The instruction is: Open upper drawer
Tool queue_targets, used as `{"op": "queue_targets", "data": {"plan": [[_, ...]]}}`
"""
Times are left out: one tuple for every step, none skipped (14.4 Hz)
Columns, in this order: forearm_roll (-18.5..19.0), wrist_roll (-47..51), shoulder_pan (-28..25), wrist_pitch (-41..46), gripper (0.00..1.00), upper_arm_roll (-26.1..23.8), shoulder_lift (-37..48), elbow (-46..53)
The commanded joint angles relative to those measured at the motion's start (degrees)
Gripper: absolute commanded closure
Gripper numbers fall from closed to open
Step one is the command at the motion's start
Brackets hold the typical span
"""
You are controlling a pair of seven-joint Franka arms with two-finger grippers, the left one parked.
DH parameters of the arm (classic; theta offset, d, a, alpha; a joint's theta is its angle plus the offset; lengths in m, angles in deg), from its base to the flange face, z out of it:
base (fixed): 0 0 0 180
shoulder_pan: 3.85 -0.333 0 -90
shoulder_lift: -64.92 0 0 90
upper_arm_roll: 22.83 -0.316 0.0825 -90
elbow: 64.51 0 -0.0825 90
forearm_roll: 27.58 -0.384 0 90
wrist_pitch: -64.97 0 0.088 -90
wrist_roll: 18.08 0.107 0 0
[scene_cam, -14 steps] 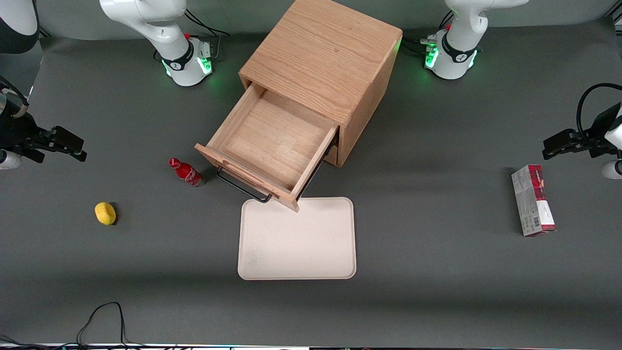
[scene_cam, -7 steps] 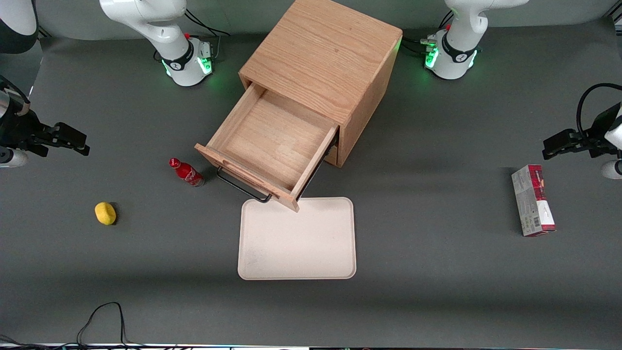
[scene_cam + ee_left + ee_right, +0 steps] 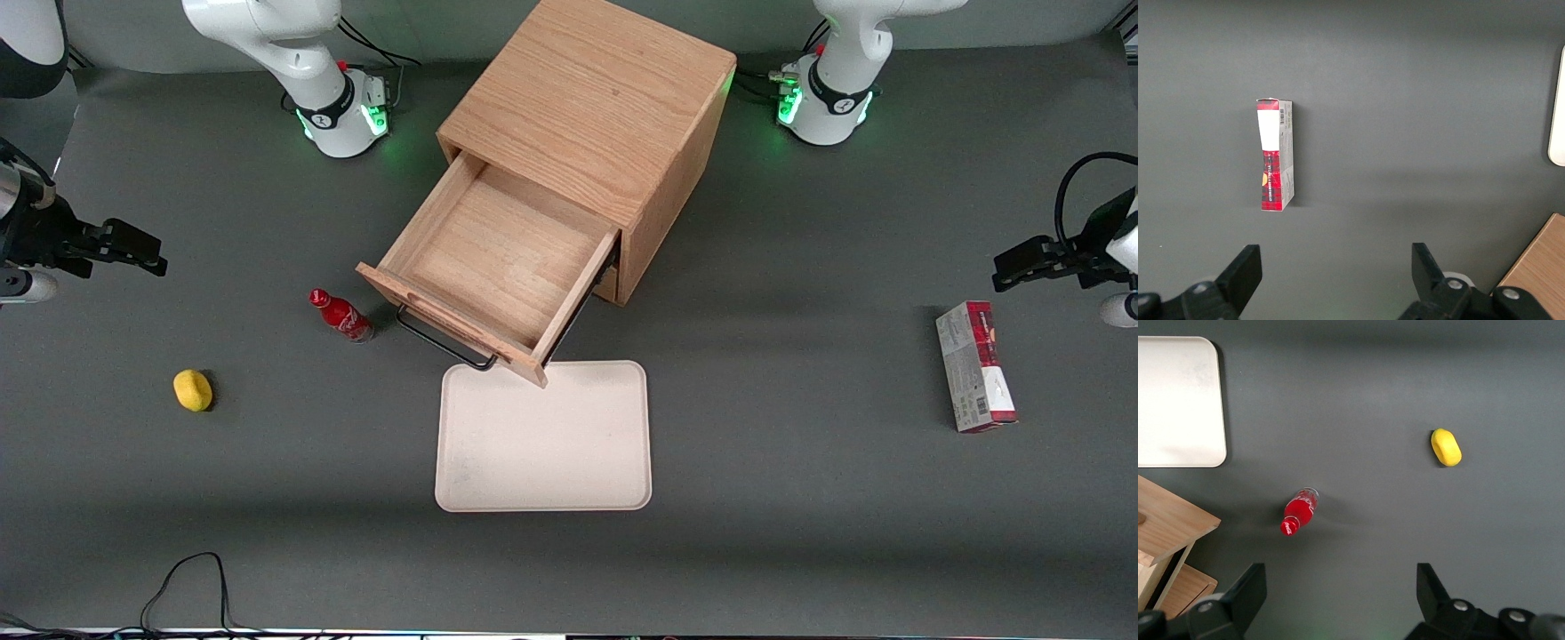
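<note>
From the front we see the upper drawer point(image 3: 493, 267) pulled well out of the cabinet point(image 3: 591, 107), its black handle point(image 3: 442, 342) over the tray point(image 3: 544, 437) edge. The gripper point(image 3: 133, 252) hangs high toward the working arm's end, well apart from it. At the right wrist, we see its fingers point(image 3: 1248, 590) spread apart above the bottle point(image 3: 1297, 511) and lemon point(image 3: 1445, 447).

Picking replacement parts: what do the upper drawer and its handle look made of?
The upper drawer looks like light oak, matte, with visible grain. Its handle seems thin black metal bar, though painted plastic is possible. The gripper hangs open, far toward the working arm's end.
</note>
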Motion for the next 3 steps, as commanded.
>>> {"op": "queue_targets", "data": {"plan": [[-1.70, -1.41, -0.76, 0.95, 0.00, 1.05, 0.51, 0.27], [-1.70, -1.41, -0.76, 0.95, 0.00, 1.05, 0.51, 0.27], [-1.70, -1.41, -0.76, 0.95, 0.00, 1.05, 0.51, 0.27]]}}
